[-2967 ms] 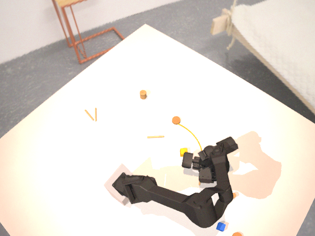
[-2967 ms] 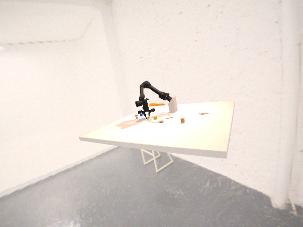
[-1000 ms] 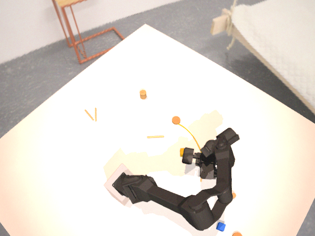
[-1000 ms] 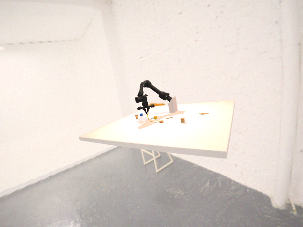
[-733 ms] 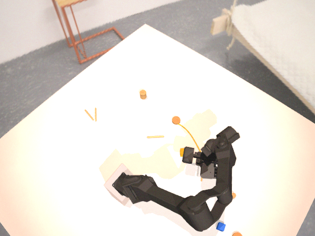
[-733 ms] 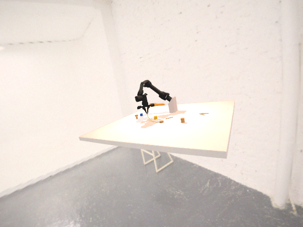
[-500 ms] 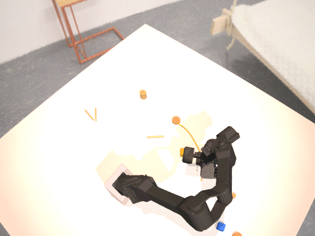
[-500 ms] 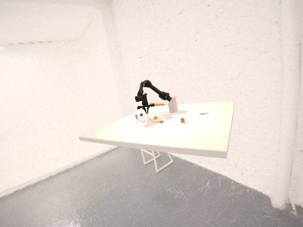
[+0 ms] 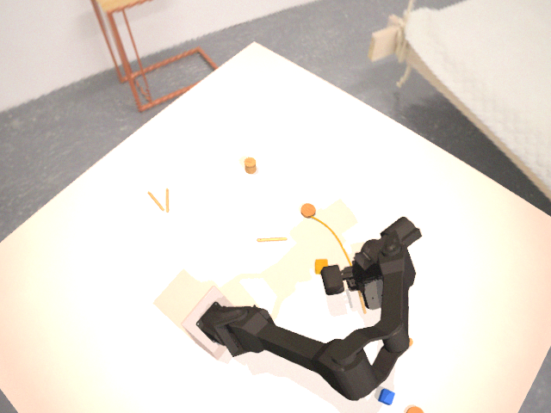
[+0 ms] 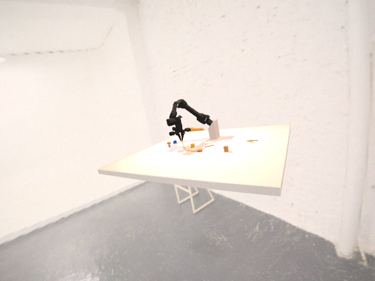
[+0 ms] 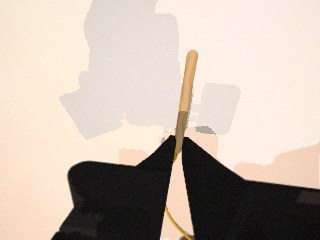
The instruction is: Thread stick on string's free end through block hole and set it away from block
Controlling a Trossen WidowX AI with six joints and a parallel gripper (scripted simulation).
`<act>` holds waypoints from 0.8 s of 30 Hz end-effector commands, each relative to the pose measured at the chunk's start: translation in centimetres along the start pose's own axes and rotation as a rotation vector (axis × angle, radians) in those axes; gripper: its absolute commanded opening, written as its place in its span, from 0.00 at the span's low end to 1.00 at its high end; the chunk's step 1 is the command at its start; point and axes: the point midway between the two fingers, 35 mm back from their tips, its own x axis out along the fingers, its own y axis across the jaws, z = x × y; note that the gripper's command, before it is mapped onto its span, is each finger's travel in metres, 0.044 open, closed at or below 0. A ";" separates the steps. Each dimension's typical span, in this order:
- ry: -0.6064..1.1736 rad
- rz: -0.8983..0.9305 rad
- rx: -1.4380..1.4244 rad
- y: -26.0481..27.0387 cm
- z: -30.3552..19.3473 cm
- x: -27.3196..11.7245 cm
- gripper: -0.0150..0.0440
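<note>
My gripper (image 9: 355, 282) (image 10: 181, 140) (image 11: 178, 140) is shut on the thin wooden stick (image 9: 363, 305) (image 11: 189, 80) at its string end. The stick's free part sticks out beyond the fingertips. In the exterior view the fingertips are a little above the table. The yellow-orange string (image 9: 342, 244) (image 10: 190, 150) runs from the round wooden button (image 9: 307, 210) (image 10: 199, 150) up to the fingers. I cannot make out for sure which thing is the block with the hole. A long orange-brown shape (image 10: 197, 129) shows behind the arm in the exterior view.
A yellow cube (image 9: 320, 265) (image 10: 192, 146) lies beside the gripper. A loose stick (image 9: 272, 239) (image 10: 209, 146), two more sticks at the left, and a wooden cylinder (image 9: 250, 165) (image 10: 225, 148) lie farther off. A blue cube (image 9: 386, 396) (image 10: 174, 141) and an orange disc (image 9: 414, 409) lie beyond the arm.
</note>
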 end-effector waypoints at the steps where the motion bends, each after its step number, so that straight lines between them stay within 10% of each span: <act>1: 0.007 0.000 -0.126 0.1 -0.6 -0.1 0.25; 24: 0.010 0.006 -0.947 1.4 -2.4 -0.2 0.25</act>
